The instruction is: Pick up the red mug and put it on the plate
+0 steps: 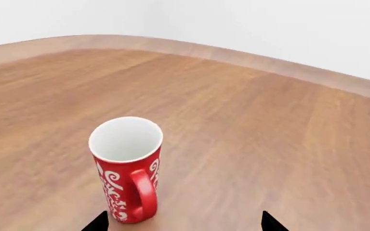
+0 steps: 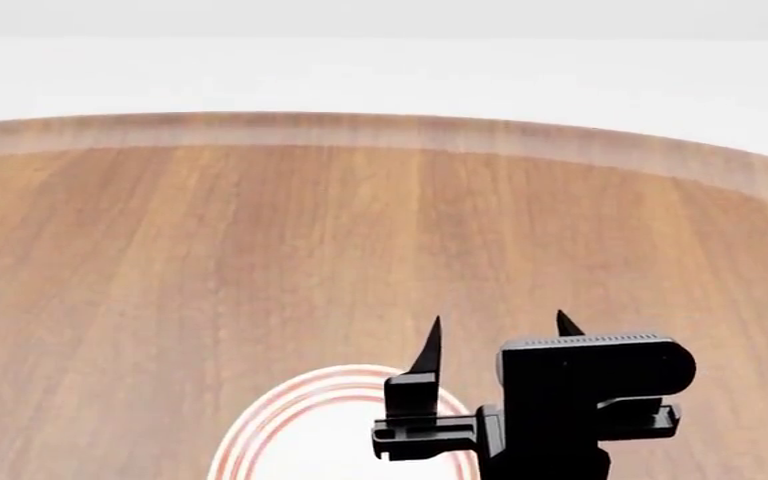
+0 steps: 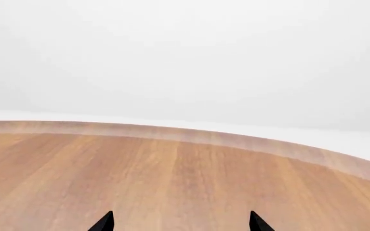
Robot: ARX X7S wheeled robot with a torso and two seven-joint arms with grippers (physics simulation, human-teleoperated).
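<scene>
Left wrist view: red mug (image 1: 128, 168) upright on table (image 1: 269, 125), just ahead of the empty, spread left gripper (image 1: 183, 222). Risk: mug toppled by off-centre fingertip contact. Plate (image 2: 284, 432) partly seen under the parted right gripper (image 2: 498, 335).

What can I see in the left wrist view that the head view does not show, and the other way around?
Only the left wrist view shows the tall red mug with white floral pattern, upright on the table, and the open left gripper. Only the head view shows the round white plate with red rings, cut off by the frame edge, and the open right gripper by it. Both share the brown wooden table.
</scene>
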